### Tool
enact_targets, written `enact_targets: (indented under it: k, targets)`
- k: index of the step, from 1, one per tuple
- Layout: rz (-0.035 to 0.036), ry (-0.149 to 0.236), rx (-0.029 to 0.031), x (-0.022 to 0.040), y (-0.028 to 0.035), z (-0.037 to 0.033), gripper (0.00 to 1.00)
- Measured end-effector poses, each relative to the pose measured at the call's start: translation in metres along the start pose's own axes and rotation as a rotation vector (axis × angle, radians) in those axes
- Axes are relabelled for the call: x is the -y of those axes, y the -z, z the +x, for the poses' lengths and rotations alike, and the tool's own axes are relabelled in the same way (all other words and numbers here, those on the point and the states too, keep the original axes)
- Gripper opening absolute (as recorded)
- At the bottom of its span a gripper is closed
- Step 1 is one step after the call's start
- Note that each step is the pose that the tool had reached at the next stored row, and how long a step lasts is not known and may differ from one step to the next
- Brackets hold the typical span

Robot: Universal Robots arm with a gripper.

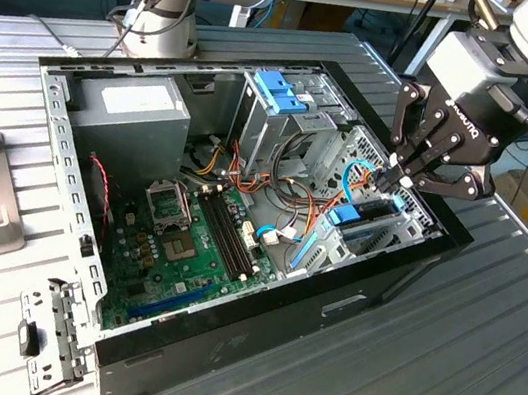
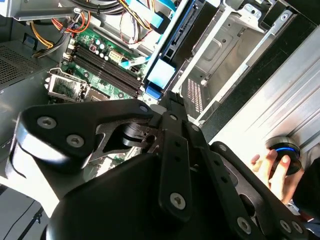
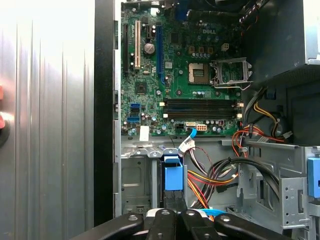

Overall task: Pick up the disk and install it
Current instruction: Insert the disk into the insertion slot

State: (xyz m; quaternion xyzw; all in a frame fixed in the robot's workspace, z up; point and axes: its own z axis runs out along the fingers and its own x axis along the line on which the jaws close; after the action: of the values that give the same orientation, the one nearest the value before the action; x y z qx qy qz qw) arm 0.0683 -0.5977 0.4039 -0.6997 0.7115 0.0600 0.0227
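My end effector (image 1: 395,178) is closed narrowly near the disk (image 1: 362,215), which stands on edge in the drive bay (image 3: 135,180). If tilted, it may jam there or snag the cables (image 3: 207,181).

Disk (image 3: 173,175) (blue-tabbed) near end effector (image 3: 173,201)
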Motion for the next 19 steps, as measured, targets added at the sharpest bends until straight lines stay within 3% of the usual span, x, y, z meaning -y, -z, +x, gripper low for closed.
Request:
enact_targets:
  k: [6, 7, 9, 19]
  targets:
    - [0.0000, 0.000, 0.0000, 0.0000, -0.0001, 0.0000, 0.11]
    - [0.0000, 0.000, -0.0014, 0.0044, -0.0014, 0.0001, 0.11]
    - [0.0000, 0.000, -0.0017, 0.0232, -0.0048, 0.0002, 0.11]
    - [0.0000, 0.000, -0.0017, 0.0386, -0.0063, 0.0002, 0.11]
